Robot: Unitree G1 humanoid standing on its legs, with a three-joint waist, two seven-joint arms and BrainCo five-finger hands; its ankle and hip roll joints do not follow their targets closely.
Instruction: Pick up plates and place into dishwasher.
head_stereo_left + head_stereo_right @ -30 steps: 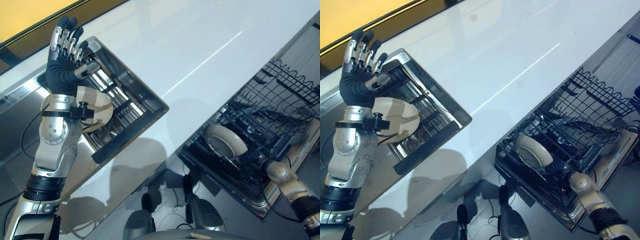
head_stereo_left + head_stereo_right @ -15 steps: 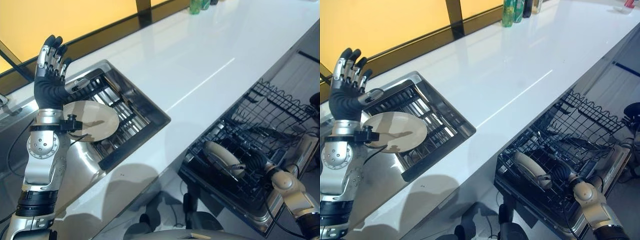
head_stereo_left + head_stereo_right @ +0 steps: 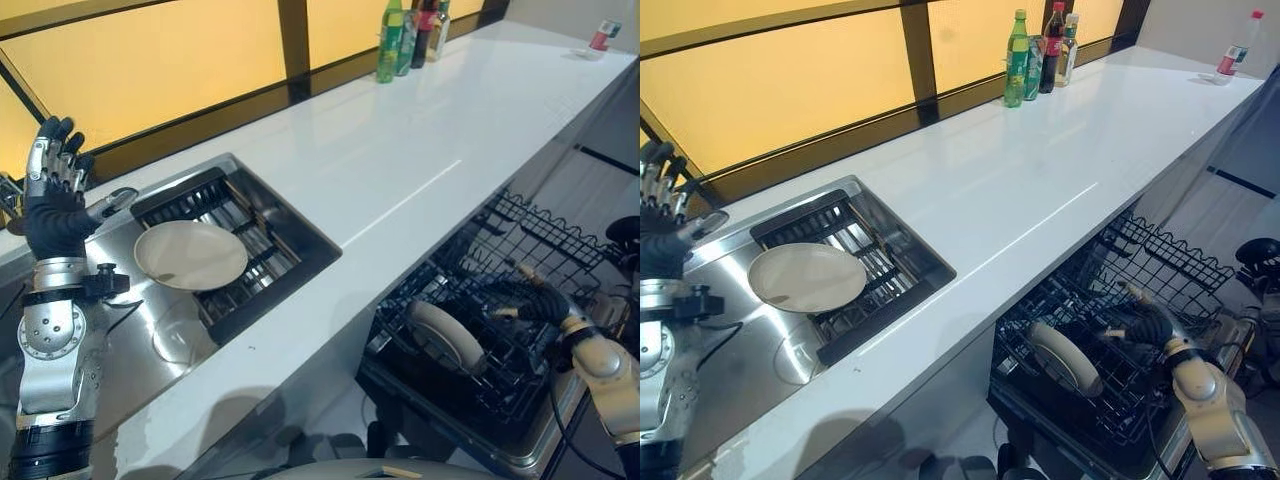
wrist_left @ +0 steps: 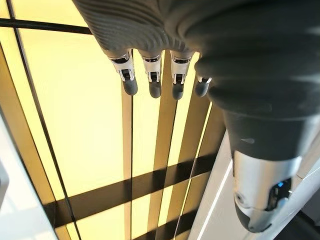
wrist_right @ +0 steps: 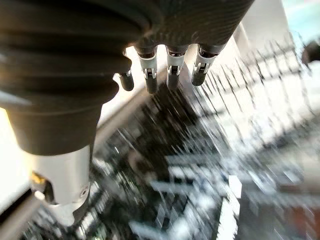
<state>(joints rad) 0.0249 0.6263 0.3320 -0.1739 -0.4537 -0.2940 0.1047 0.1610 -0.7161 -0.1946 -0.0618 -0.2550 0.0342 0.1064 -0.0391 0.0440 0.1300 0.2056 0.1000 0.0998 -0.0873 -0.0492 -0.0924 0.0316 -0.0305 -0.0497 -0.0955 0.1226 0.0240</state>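
Released half a second ago, one plate (image 3: 444, 336) is now left standing in the dishwasher rack (image 3: 530, 262), and the right robot hand (image 3: 533, 301), fingers spread and empty, has been drawn back just beside it. A second plate (image 3: 190, 254) is seen in the sink (image 3: 300, 222), near the raised, spread left robot hand (image 3: 55, 195). No writing can be read.

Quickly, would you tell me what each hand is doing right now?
Left hand: open, raised, holding nothing.
Right hand: open, holding nothing, over the dishwasher rack.
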